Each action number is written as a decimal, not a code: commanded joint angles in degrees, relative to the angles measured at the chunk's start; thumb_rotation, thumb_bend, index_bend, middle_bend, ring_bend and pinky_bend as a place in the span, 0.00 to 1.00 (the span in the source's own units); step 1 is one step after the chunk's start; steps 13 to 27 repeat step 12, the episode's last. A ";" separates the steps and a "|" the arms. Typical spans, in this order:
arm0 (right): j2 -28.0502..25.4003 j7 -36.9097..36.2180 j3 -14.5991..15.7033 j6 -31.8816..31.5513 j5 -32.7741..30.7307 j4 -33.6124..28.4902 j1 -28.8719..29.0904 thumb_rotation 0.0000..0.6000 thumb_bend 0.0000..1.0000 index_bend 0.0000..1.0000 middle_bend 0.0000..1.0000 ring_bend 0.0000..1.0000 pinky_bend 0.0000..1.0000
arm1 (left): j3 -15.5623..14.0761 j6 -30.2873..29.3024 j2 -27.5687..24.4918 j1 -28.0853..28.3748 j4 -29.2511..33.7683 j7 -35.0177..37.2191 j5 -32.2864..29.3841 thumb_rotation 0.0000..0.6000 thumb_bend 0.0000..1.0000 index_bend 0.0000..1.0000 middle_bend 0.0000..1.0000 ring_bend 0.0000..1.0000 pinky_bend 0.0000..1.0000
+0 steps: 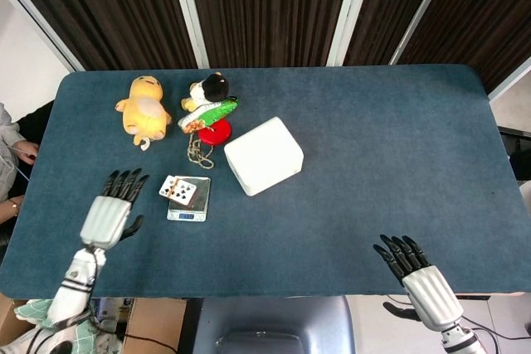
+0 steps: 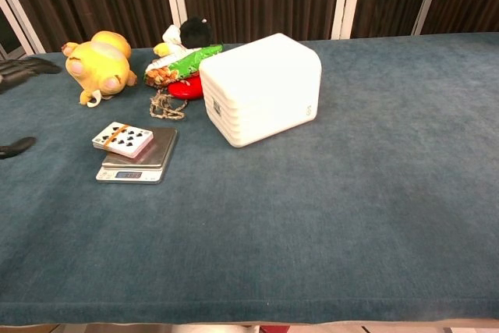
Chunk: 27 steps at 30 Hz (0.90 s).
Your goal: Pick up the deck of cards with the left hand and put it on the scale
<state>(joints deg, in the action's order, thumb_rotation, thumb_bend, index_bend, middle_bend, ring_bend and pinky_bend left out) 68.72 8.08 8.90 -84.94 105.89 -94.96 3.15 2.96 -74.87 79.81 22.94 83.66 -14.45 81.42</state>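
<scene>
Left hand (image 1: 109, 211): silver ribbed back, black fingers; right hand (image 1: 419, 279) alike; white forearm segments.

table (image 1: 373, 163): blue cloth | scale (image 1: 187, 203) | white box (image 1: 263, 156) | plush duck (image 1: 144, 107) | red disc (image 1: 215, 131), perhaps lid

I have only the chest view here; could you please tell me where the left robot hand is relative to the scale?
Observer: The left robot hand is to the left of the scale, apart from it, fingers spread, holding nothing.
Operator: Thank you. And the other one?
Observer: The right robot hand is open at the near edge of the table, on the right.
Operator: Is anyone close by?
Observer: A person's hand shows at the left edge, beyond the table.
</scene>
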 commanded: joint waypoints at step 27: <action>0.03 0.62 -0.56 -1.99 -0.23 -0.08 -1.30 1.00 0.11 0.00 0.00 0.00 0.00 | -6.66 -13.47 -10.30 -14.59 2.25 9.91 4.36 1.00 0.38 0.02 0.00 0.00 0.00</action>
